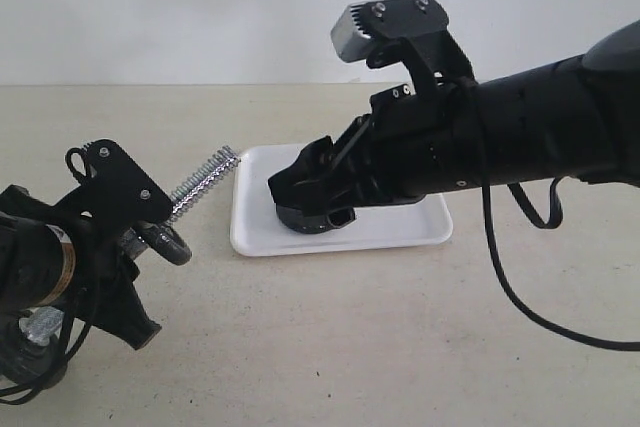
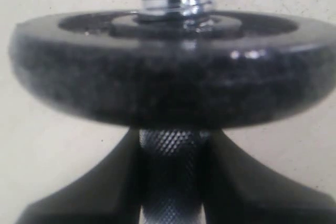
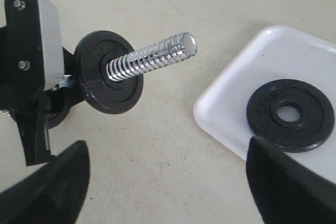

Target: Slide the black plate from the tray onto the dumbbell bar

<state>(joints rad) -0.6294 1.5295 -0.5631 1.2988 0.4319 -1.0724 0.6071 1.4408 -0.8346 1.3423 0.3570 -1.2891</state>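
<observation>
Not yet done, judging by the layout; barely begun, in fact.

Far left: left gripper [image 1: 140,237] clenched on the knurled middle of the short chrome steel dumbbell bar [image 3: 152,56], holding it tilted up off the table, free end aimed toward the tray. Already threaded on that bar, right against the gripping fingers [image 2: 236,187]: a round matte-black iron disc [image 3: 107,72], with grainy cast skin, thick rounded edge and recessed face. Beyond it, bright coarse threads, ridged and mirror-shiny, bare to the flat tip. No collar nut to be seen on this end. Underneath it all, a beige matte speckled tabletop [image 1: 400,347].

Further right: flat white rectangular plastic tray [image 3: 273,45], smooth, glossy, round-cornered, low-rimmed. Lying flat in it, in the part nearer the bar: the small round matte-black iron plate [image 3: 290,114], with raised rim, sunken ring and a central hole showing white through. Well apart from the bar tip.

Above it, right gripper [image 1: 312,209] still high over the tray, jaws spread wide, nothing between them. One black finger [image 3: 286,182] overlapping the plate's edge in the wrist view; no contact yet.

Left to do, as judged: grasp the plate, lift it clear of the rim, turn the hole to face the threads, slide it on beside the first disc.
</observation>
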